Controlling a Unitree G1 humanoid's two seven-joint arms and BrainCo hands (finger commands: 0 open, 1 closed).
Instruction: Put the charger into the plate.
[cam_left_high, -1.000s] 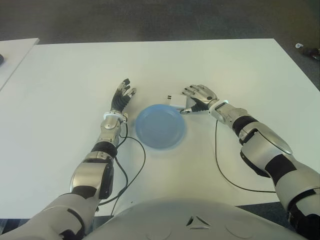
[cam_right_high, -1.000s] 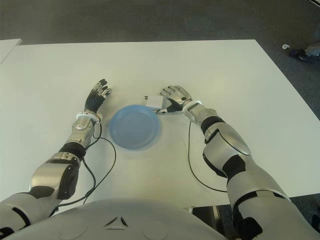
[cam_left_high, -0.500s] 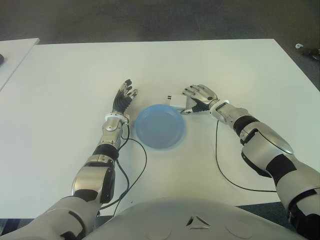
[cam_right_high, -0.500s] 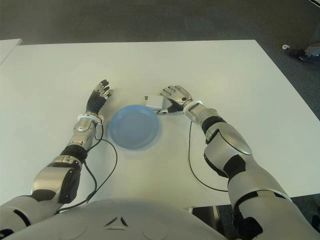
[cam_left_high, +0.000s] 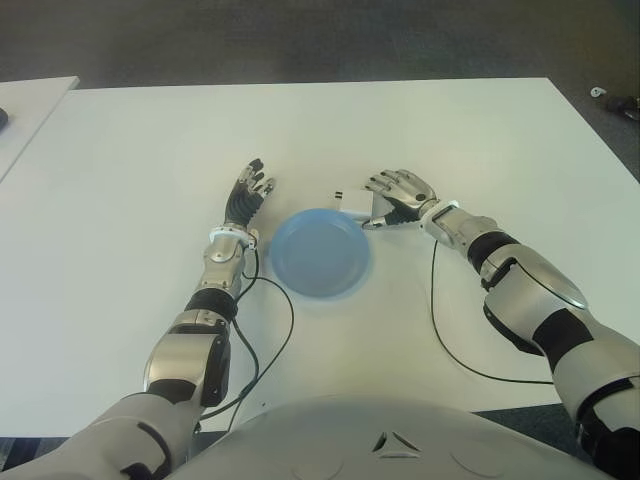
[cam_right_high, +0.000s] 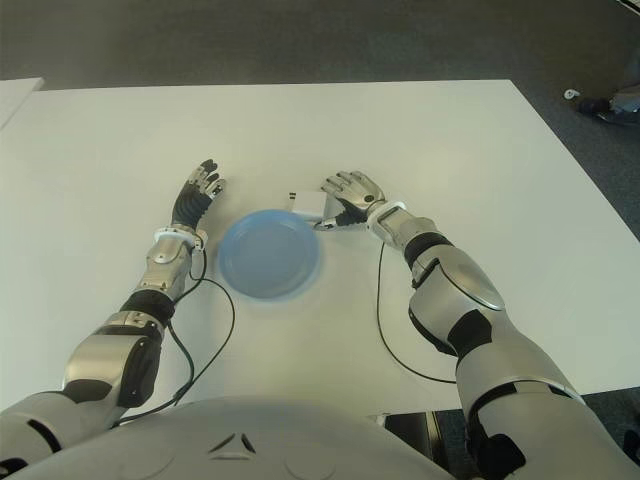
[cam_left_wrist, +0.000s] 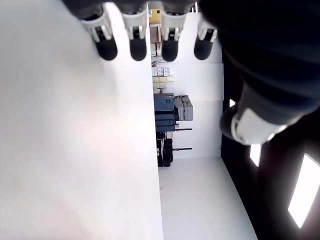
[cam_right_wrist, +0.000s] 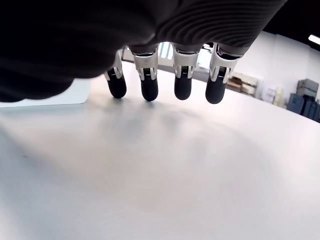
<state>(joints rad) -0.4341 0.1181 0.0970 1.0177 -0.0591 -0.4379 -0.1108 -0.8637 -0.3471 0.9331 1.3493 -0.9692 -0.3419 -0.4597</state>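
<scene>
White desk (cam_left_high: 480, 130) fills most of what you see from the left eye, with dark floor beyond its far edge. On it, the blue plate (cam_left_high: 321, 252) lies between your two hands and holds nothing; the white charger (cam_left_high: 352, 202) sits on the desk just beyond the plate's far right rim, so the task itself is not yet done. Your right hand (cam_left_high: 400, 195) is right beside the charger on its right, thumb reaching toward it, but you cannot tell from here whether it touches. Your left hand (cam_left_high: 246, 195) shows left of the plate, fingers stretched out and holding nothing. From the right eye you get the same layout: charger (cam_right_high: 306, 205) outside the plate (cam_right_high: 268, 252), right hand (cam_right_high: 352, 197) next to it. In the left wrist view, the fingers (cam_left_wrist: 136, 46) are straight over bare desk. In the right wrist view, the fingers (cam_right_wrist: 182, 82) are extended and released, with nothing gripped. Grasping, carrying and setting down all appear to remain.
</scene>
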